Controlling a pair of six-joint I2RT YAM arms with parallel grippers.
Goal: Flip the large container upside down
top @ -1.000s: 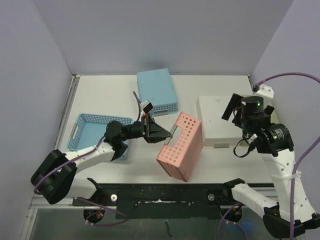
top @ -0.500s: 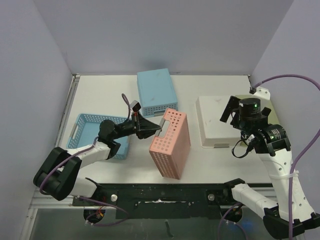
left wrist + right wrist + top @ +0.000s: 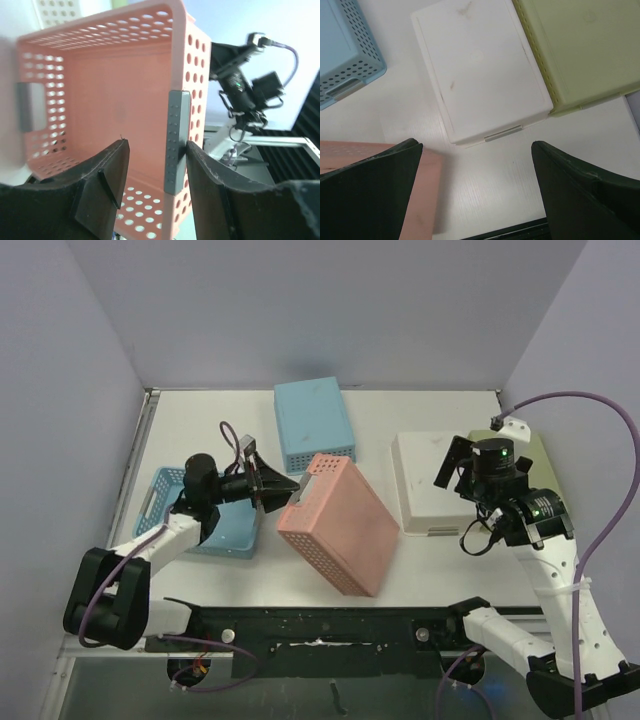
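The large pink perforated basket [image 3: 340,525] lies mid-table with its solid bottom facing up, tilted, its left end raised. My left gripper [image 3: 272,488] is at that raised end. In the left wrist view the open jaws of my left gripper [image 3: 155,145] straddle the rim of the basket [image 3: 115,100]. The grey handle [image 3: 177,140] touches the right finger, and the left finger stands apart inside the basket. My right gripper [image 3: 452,462] hovers open and empty over the white container. The pink basket's corner [image 3: 427,200] shows at its left.
An upturned blue basket [image 3: 313,422] sits at the back. An open blue basket [image 3: 175,500] lies under my left arm. An upturned white container [image 3: 435,490] and a green one [image 3: 580,45] are at the right. A black rail [image 3: 320,625] runs along the near edge.
The left arm swung back to the left and rolled the pink basket from standing on its side to bottom-up. The left jaws now stand wide around the rim. The right arm barely moved.
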